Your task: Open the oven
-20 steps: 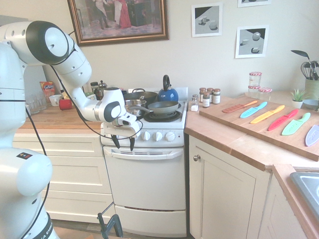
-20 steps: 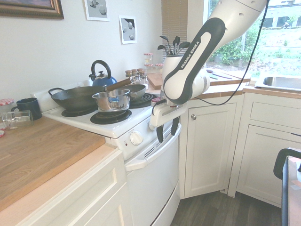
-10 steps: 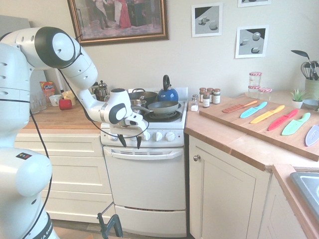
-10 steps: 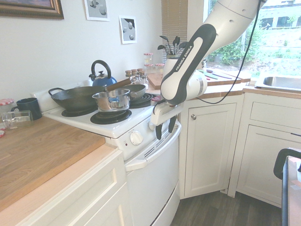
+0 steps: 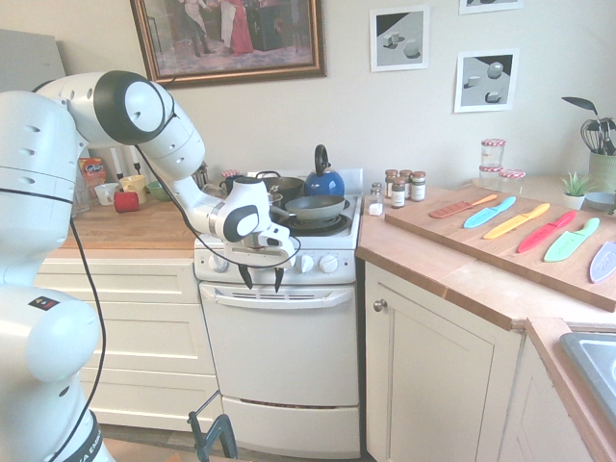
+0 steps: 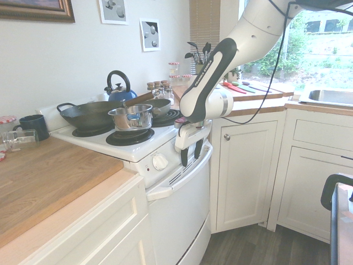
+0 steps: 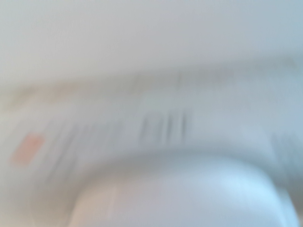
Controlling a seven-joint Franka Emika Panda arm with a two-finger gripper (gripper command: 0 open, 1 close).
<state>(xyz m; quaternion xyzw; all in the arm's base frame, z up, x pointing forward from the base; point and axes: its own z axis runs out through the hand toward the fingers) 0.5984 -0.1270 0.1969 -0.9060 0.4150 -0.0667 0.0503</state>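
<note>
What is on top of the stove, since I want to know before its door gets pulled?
On the stove sit a wok, a steel pot, a frying pan and a blue kettle. The pans' contents and most of the burner beneath the wok can't be seen.

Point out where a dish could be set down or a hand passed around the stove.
The wood counter has a bare stretch between the dark mug and the stove's near edge. A hand could likely pass before the oven door, below the gripper. Crowded: the stovetop's pans and pot.
</note>
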